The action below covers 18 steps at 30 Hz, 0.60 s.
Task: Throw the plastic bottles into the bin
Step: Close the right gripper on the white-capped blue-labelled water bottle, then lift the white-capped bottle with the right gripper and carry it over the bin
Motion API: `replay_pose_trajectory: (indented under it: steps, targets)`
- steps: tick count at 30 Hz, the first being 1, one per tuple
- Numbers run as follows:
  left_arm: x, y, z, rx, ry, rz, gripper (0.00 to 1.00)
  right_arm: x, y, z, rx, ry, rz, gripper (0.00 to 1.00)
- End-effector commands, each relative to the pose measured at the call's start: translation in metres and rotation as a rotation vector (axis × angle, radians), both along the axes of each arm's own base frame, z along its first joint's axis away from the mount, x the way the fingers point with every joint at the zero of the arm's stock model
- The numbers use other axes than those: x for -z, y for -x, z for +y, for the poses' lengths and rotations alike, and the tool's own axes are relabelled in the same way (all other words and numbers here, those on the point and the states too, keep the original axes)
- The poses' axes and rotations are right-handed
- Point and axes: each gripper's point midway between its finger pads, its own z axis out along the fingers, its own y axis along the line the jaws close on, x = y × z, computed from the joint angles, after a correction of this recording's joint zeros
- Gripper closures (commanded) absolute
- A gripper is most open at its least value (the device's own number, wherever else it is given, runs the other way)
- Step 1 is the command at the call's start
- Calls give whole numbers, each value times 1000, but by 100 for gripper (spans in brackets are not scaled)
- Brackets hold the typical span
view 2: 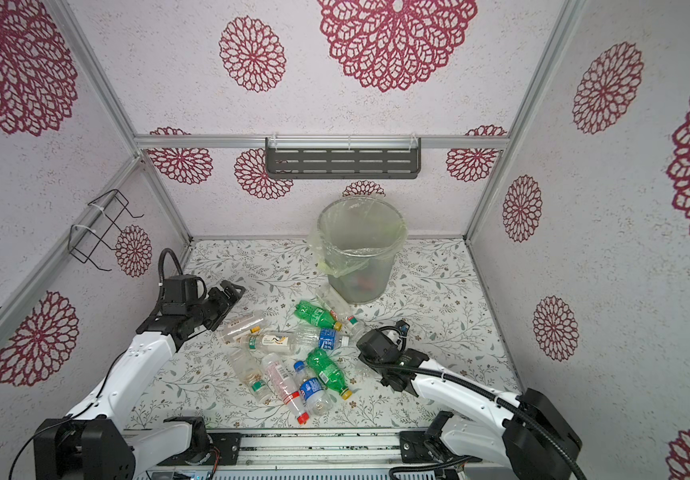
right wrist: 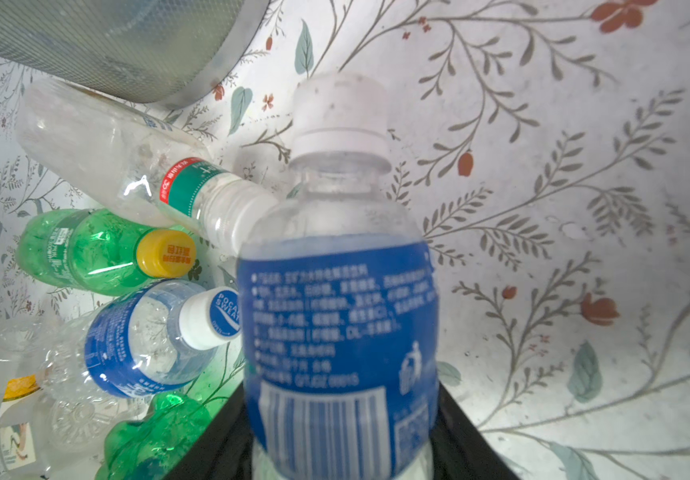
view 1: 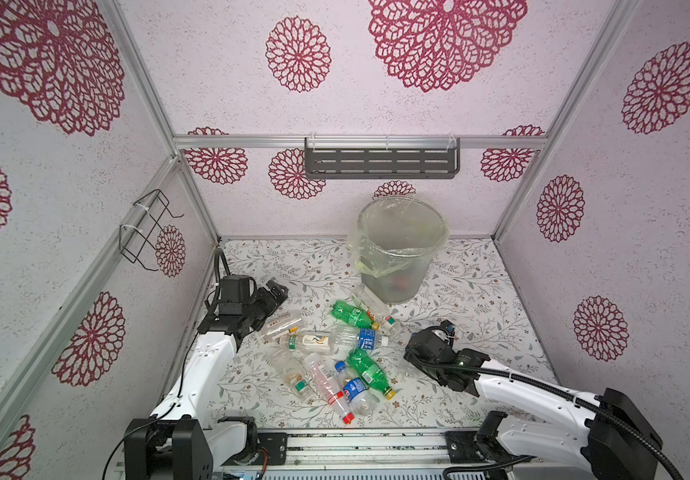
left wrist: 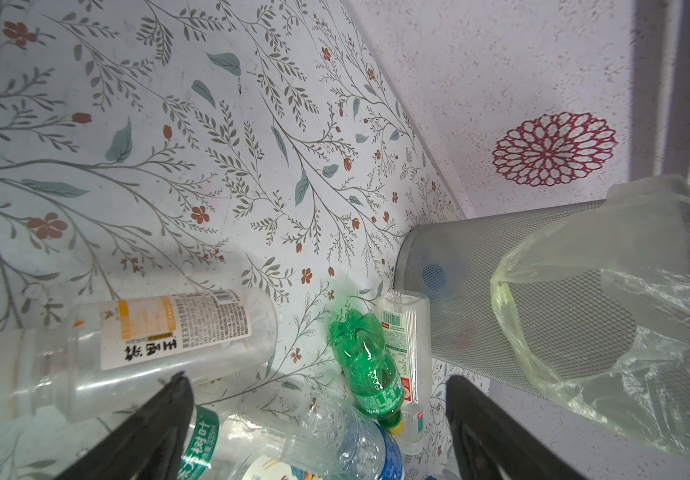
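- Gripping a blue-labelled bottle (right wrist: 335, 291) by its body, the right pincer (right wrist: 341, 399) holds it lengthwise, white cap pointing away from the wrist.
- The bin (view 1: 397, 266) stands farther back and slightly left of that pincer.
- The left pincer (view 1: 277, 291) gapes empty beside the remaining bottles (view 1: 366, 368) on the surface (view 1: 480, 291).

- Both top views look steeply down from high above the near edge of the desk (view 1: 480, 291), facing the back wall (view 1: 252, 216). They stand far enough off to hold the whole desk and the bin (view 1: 397, 266), and they share almost the entire scene.
- The left wrist view sits low over the desk, looking across lying bottles (left wrist: 168, 332) toward the bin.
- The right wrist view is pressed close against a blue-labelled bottle (right wrist: 339, 332), with the bin's base beyond.
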Motion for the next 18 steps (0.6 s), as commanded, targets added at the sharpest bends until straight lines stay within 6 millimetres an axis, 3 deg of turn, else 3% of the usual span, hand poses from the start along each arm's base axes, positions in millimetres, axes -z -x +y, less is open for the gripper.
replay_pose_trajectory:
  steps: [1, 8, 18]
  targets:
    - [-2, -2, -1, 5, 23, -1, 3, -14, 0, -17, 29, 52, -38, 44]
    - [-5, -5, -5, 26, 47, -6, 3, -36, -5, -31, 39, 66, -101, 44]
    - [-8, -18, -4, 58, 22, 6, 3, -47, -23, -64, 98, 98, -134, 45]
